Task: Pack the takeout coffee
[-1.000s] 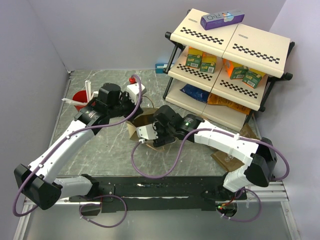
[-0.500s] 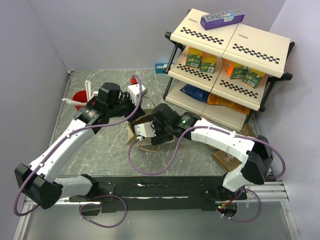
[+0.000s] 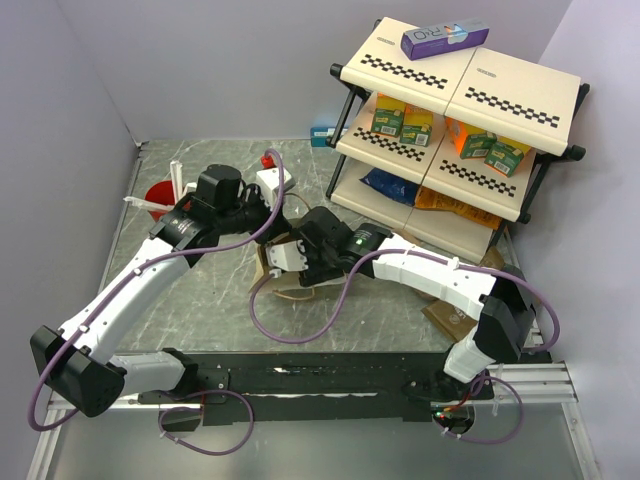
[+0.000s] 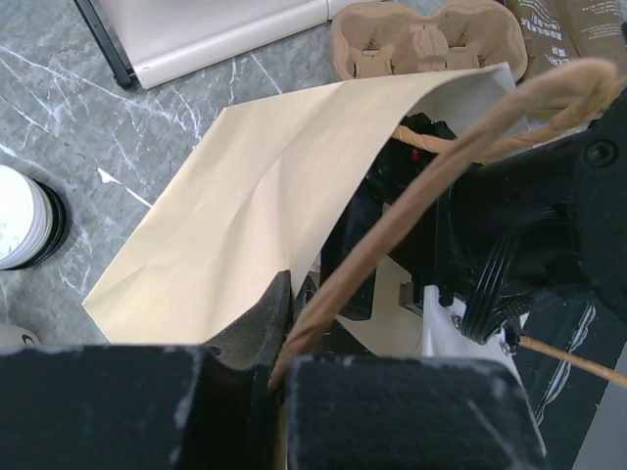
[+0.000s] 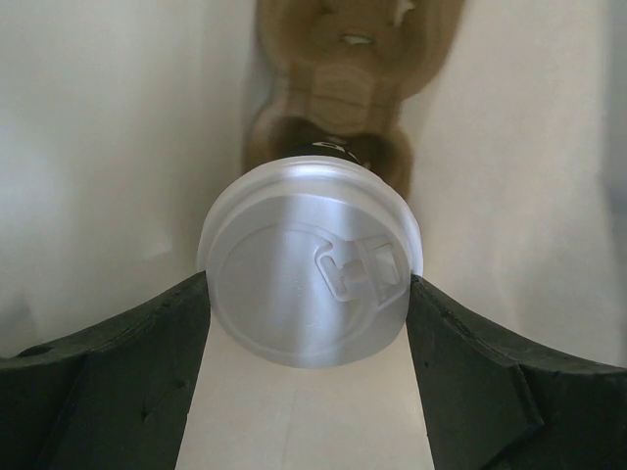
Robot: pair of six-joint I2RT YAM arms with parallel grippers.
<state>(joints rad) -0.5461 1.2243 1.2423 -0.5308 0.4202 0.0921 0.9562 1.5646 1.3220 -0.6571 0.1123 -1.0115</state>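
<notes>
The takeout coffee's round white lid fills the right wrist view; only a sliver of its dark body shows. My right gripper is shut on it, a finger against each side, deep inside the brown paper bag, which stands upright. A cardboard cup carrier lies just beyond the cup. In the top view the right gripper is inside the bag's mouth. My left gripper is shut on the bag's twisted paper handle and holds the bag open; from above it is at the bag's far edge.
A second white-lidded dark cup stands at the left of the left wrist view. A red cup with white sticks is at the far left. A three-tier shelf with cartons stands at the back right.
My right gripper has pushed leftward, deeper into the bag, with the cup. The left arm has held still on the handle.
</notes>
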